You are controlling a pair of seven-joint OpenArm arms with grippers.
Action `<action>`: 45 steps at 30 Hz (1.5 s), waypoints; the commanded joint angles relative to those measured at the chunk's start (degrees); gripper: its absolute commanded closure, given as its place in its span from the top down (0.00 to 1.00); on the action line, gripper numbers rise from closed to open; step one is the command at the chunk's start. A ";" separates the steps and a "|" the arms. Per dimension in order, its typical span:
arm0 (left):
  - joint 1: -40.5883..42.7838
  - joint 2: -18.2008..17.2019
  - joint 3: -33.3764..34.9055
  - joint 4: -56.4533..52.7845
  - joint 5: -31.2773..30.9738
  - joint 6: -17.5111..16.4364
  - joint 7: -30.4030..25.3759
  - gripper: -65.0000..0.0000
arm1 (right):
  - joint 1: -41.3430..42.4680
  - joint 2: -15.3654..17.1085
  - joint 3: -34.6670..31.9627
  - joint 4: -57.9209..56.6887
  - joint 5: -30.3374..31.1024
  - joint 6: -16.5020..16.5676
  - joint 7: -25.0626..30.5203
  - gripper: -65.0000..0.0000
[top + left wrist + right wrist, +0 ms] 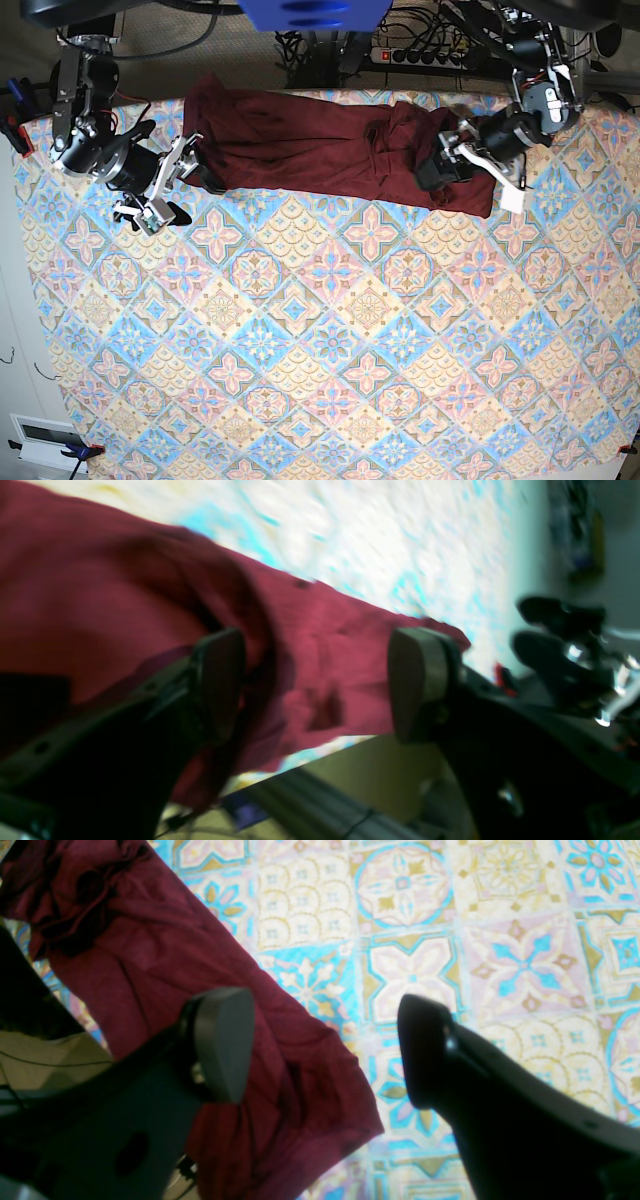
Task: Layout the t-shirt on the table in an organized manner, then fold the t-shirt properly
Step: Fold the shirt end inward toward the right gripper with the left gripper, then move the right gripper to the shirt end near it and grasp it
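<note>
the t-shirt (320, 145) lies stretched in a long rumpled band along the far edge of the table (330, 350), one end at each gripper. the left gripper (317, 680) has its jaws partly open over the maroon cloth, one pad (220, 680) over a fold, the other near the cloth's edge; whether the pads touch the cloth cannot be told through the blur. the right gripper (325, 1045) is spread open, one pad (225, 1040) above the shirt's end and the other above bare patterned tablecloth just beside it.
</note>
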 commanded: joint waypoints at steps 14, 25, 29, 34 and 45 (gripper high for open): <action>-10.24 3.31 15.94 -9.25 11.57 -0.17 -0.90 0.48 | 0.54 1.44 0.93 0.96 0.86 0.12 1.19 0.67; -12.00 9.29 25.61 -9.69 15.08 -0.17 -0.90 0.45 | 0.54 1.44 1.28 0.96 0.86 0.12 1.19 0.67; -8.83 5.69 21.57 -4.76 11.22 -0.17 -0.81 0.45 | 0.54 1.52 1.37 0.96 0.86 0.12 1.19 0.67; -3.82 1.03 15.32 -0.02 3.74 -0.17 -0.63 0.45 | -0.34 1.52 1.28 0.96 0.86 0.12 0.75 0.67; -1.27 -5.74 4.60 1.13 -2.41 -0.17 -0.63 0.45 | -7.98 1.52 2.34 0.61 0.77 0.12 -1.27 0.67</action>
